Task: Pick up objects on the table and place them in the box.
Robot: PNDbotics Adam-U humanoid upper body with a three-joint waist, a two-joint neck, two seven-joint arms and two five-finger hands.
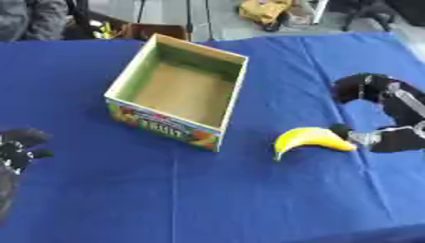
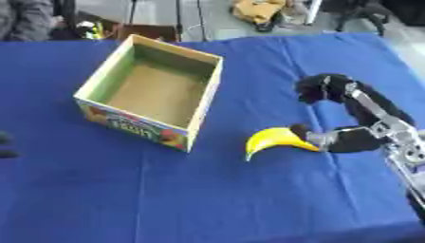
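A yellow banana (image 1: 309, 139) lies on the blue tablecloth (image 1: 249, 199), right of the box. My right hand (image 2: 357, 138) comes in from the right, its thumb tip in the air above the banana's right end. Its fingers (image 2: 319, 88) arch well above and behind the banana, apart from it, so the hand is open. The cardboard box (image 1: 166, 124) stands open-topped at the centre left, with green inner walls, a fruit print on its front and nothing inside. My left hand (image 1: 16, 148) rests at the left edge, fingers relaxed, holding nothing.
Beyond the table's far edge are a seated person at the upper left, dark stands and a yellow bundle (image 1: 264, 9) on the floor. Bare blue cloth stretches in front of the box and the banana.
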